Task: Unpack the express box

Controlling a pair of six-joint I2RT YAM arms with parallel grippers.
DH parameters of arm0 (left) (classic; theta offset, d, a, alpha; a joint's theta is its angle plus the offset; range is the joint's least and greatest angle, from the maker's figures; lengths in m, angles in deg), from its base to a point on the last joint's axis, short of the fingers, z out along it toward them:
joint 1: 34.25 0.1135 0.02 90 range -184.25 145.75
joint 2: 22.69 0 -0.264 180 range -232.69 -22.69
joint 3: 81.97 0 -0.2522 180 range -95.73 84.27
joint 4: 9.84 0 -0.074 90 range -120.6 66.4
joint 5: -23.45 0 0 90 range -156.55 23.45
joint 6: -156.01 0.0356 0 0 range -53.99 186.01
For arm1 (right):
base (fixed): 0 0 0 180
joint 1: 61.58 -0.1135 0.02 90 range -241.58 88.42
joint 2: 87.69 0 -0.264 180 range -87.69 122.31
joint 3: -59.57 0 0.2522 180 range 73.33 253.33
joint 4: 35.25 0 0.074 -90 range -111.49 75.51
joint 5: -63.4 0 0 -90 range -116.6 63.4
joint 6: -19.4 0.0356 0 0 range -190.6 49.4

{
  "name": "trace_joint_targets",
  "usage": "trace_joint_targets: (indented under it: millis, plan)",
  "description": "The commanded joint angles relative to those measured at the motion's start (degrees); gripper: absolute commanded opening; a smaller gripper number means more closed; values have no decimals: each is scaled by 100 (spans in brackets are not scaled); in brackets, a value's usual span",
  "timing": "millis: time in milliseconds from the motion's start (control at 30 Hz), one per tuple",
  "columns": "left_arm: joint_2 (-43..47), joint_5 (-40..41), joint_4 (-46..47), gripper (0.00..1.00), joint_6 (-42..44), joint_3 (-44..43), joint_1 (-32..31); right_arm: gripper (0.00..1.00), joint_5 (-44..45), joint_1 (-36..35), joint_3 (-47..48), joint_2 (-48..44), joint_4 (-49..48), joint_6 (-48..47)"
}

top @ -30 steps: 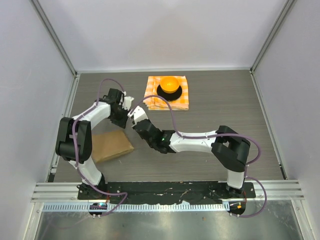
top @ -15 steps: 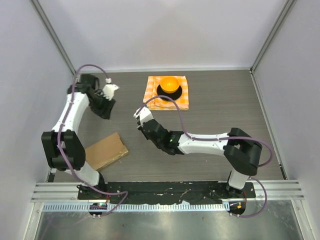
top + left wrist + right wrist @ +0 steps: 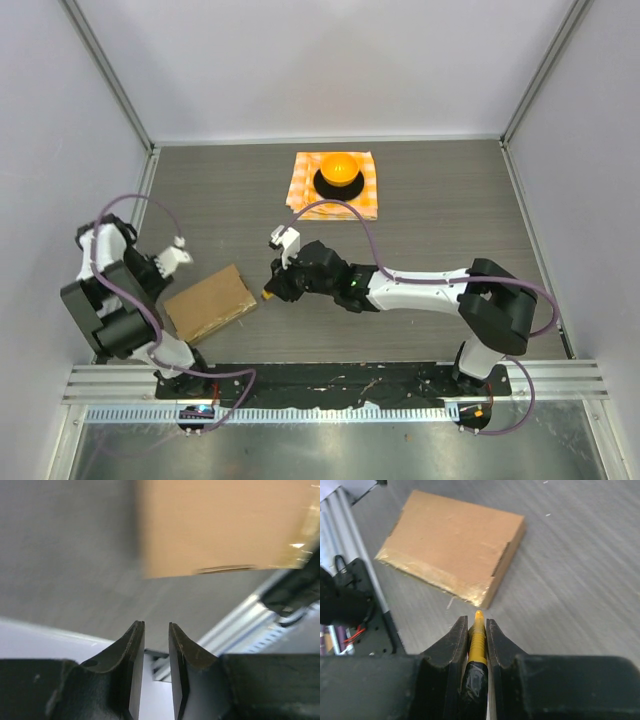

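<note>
**A:** where's the express box (image 3: 452, 555) rn?

**B:** flat on the table (image 3: 450, 200), near-left, between the grippers. Prob light, stiff cardboard, and the taped edge looks slick. I'd grab a side wall.

**A:** jaws?

**B:** right gripper (image 3: 477, 621) clamped on a yellow tool (image 3: 477, 642), tip just short of the box. Left gripper (image 3: 156, 627) barely apart, empty. Wood-grain top, white walls close in.

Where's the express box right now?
Top view: the express box lies flat on the table, near-left, between the left gripper and the right gripper, whose yellow tool points at its taped edge.
</note>
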Motion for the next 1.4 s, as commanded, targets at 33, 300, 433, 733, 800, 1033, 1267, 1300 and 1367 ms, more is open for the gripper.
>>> trace_joint_targets:
  millis: [33,300,433,733,800,1033,1267,1300,1367]
  plan:
    - [1269,187,163,31,1058,1375,-370,1,-997,-8,-6,152,-646,516]
    - [988,1,-21,35,135,1374,-1266,1,-1348,-17,-199,354,-822,806]
    - [1120,2,225,36,-58,1770,-1723,1,-1410,-17,-252,503,-777,824]
    - [1033,-639,120,38,-1043,1833,-2971,1,-1279,-17,11,1127,-681,815]
    - [997,-885,-37,38,-1140,1692,-3077,1,-989,-8,195,1259,-568,798]
    - [751,-1588,-399,39,-1684,1262,-3893,1,-277,431,293,1304,-654,920]
    - [321,-2309,-688,41,-2115,481,-4194,1,-162,897,705,1330,-611,877]
    - [216,-2397,-828,41,-2142,374,-4203,1,-171,914,819,1408,-593,859]
    - [136,-2687,-952,41,-2203,68,-4185,1,-188,958,916,1479,-567,833]
